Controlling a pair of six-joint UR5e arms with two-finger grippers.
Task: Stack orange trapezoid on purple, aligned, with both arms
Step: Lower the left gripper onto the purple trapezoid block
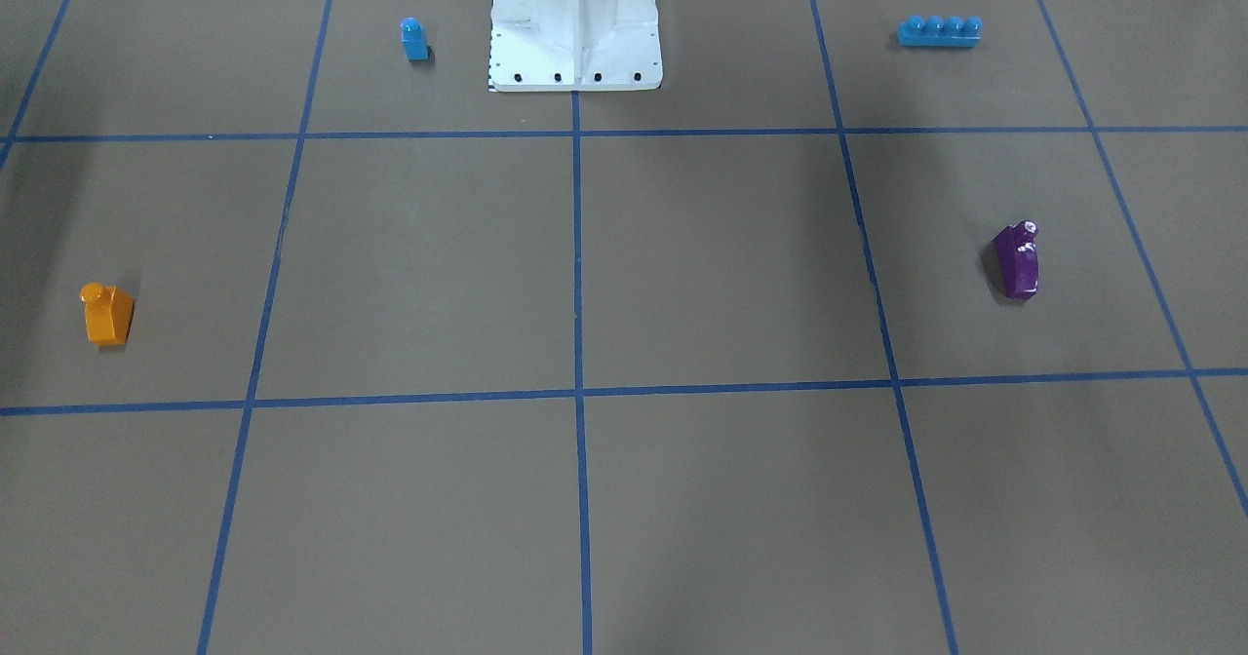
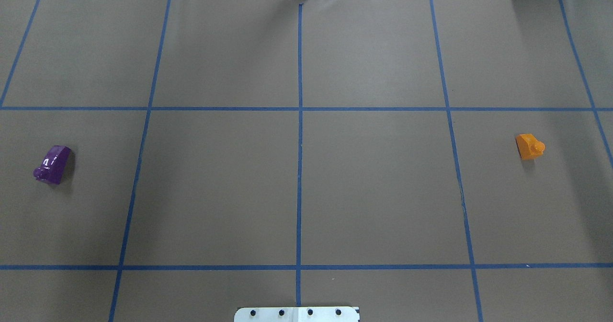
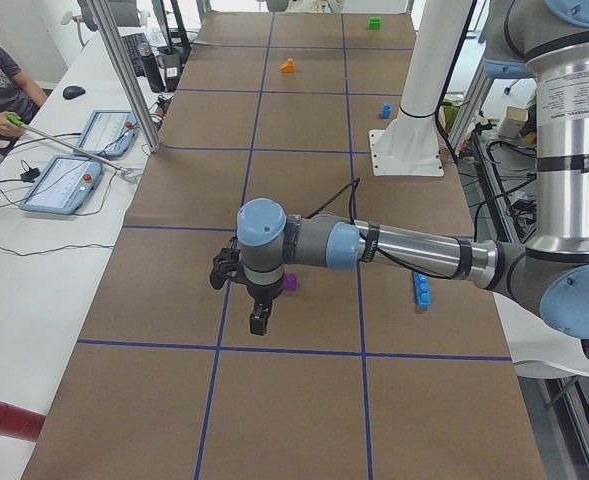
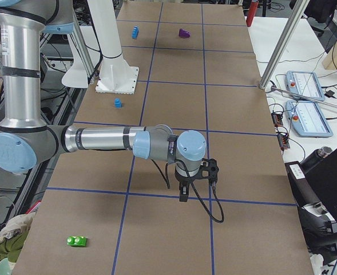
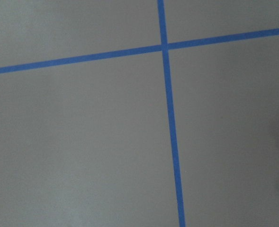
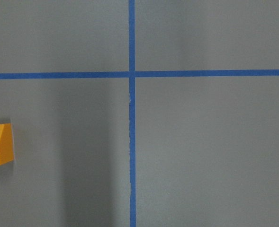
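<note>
The left gripper [image 3: 258, 320] is hanging fingers-down over the left end of the table [image 2: 215, 183], and I cannot tell whether its jaws are spread or closed (only the side camera is catching it). The purple [image 2: 52, 165] is sitting alone on the brown surface in the left square of the middle row, touching neither the tape lines [image 2: 300, 168] nor any other thing. Nearer the robot on that side, a long blue brick [image 1: 939, 31] is lying flat. In the middle, the white base [image 1: 575, 51] is standing at the near edge, with a small blue brick [image 1: 414, 39] standing close on its right. The orange [image 2: 529, 146] is sitting far right in the middle row, well apart from the purple, and is peeking in at the edge of the right wrist view. Beyond it the right gripper [image 4: 183, 195] is pointing down over the grid, its opening likewise impossible to judge, and a green brick [image 4: 76, 241] is lying at the table's right end.
</note>
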